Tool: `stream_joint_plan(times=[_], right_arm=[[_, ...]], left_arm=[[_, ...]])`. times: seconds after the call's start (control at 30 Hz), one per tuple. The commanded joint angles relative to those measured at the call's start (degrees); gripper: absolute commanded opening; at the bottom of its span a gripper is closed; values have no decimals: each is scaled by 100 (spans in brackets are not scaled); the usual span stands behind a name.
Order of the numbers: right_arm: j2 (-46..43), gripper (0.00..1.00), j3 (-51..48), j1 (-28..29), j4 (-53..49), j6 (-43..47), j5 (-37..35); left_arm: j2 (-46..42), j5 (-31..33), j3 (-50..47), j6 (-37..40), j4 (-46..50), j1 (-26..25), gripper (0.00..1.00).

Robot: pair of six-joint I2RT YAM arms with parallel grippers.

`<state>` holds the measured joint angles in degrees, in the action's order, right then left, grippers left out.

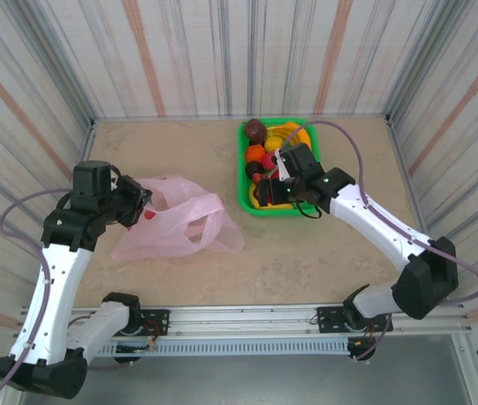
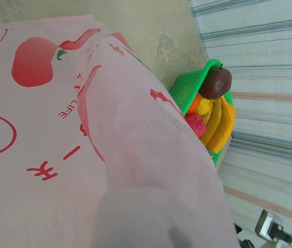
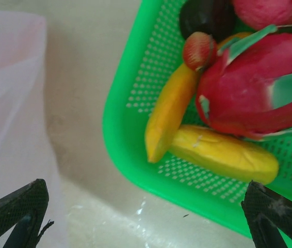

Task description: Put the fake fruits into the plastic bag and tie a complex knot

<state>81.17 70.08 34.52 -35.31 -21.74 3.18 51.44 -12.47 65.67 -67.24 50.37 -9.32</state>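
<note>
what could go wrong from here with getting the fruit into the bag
1. The open right claw straddles the wall of the green basket; closing there may grab the rim, not a banana.
2. The left claw seems to pinch one edge of the plastic bag, which lies slumped with no clear open mouth; fruit may land on top.

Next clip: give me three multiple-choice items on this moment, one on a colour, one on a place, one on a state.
1. What colour is the plastic bag? A blue; B yellow; C pink.
2. Where do the fake fruits lie? A in the bag; B in the green basket; C loose beside the bag.
3. How does the right gripper stand? A open; B shut on a fruit; C shut on the bag.
Answers: C, pink film with red prints; B, all sit inside the basket; A, its jaws stand wide apart above the basket's edge.
</note>
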Motion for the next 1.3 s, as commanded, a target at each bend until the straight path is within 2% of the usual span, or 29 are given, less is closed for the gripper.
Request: stream_joint_plan(times=[0.0, 0.13, 0.33, 0.5, 1.0, 1.27], right_arm=[[371, 99, 343, -90, -292, -145, -863], [714, 99, 339, -370, -150, -859, -966], [1030, 99, 462, -769, -384, -2654, -991], [1180, 99, 515, -905, -455, -3318, -910], [1913, 99, 742, -1192, -63, -3399, -563], [2130, 99, 704, -1276, 483, -3254, -331]], left_arm=[[-21, -5, 139, 132, 176, 45, 0], [-8, -18, 113, 150, 149, 45, 0], [49, -51, 62, 201, 108, 45, 0], [79, -97, 36, 220, 43, 53, 0], [78, -198, 7, 229, 28, 88, 0], [72, -203, 34, 239, 52, 97, 0]])
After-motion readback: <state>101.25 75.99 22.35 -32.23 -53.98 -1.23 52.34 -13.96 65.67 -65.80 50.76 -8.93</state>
